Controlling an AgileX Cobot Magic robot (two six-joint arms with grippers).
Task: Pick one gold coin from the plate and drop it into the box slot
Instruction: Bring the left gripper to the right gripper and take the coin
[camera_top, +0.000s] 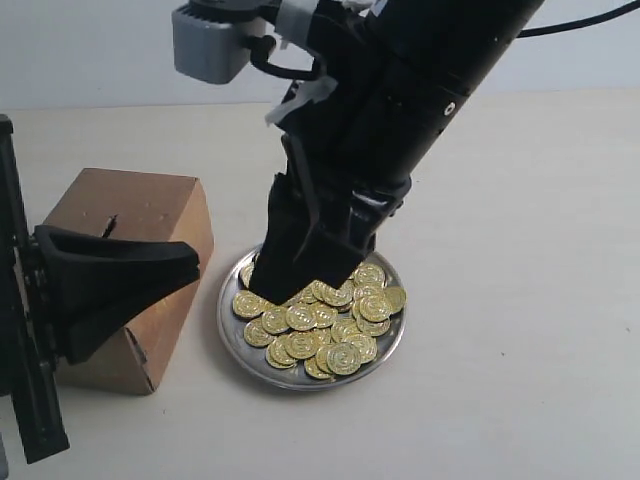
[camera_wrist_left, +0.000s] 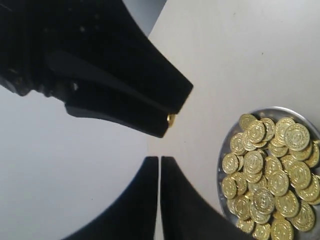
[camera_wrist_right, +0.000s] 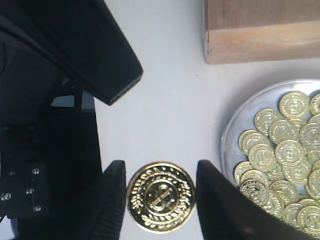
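Note:
My right gripper (camera_wrist_right: 160, 170) is shut on one gold coin (camera_wrist_right: 161, 196), held flat between its two fingers just beside the plate (camera_wrist_right: 235, 125). In the left wrist view that coin (camera_wrist_left: 171, 119) shows edge-on at the right gripper's tip. In the exterior view the right gripper (camera_top: 300, 280) hangs over the back left of the silver plate (camera_top: 228, 325), which holds several gold coins (camera_top: 330, 325). The brown box (camera_top: 140, 205) stands left of the plate, its slot (camera_top: 108, 226) on top. My left gripper (camera_top: 193, 263) is shut and empty in front of the box, its fingers (camera_wrist_left: 145, 200) nearly touching.
The left arm's black body (camera_top: 25, 330) fills the lower left of the exterior view, close against the box. The right arm (camera_top: 420, 110) slants down from the upper right. Pale tabletop (camera_top: 520, 300) lies right of and in front of the plate.

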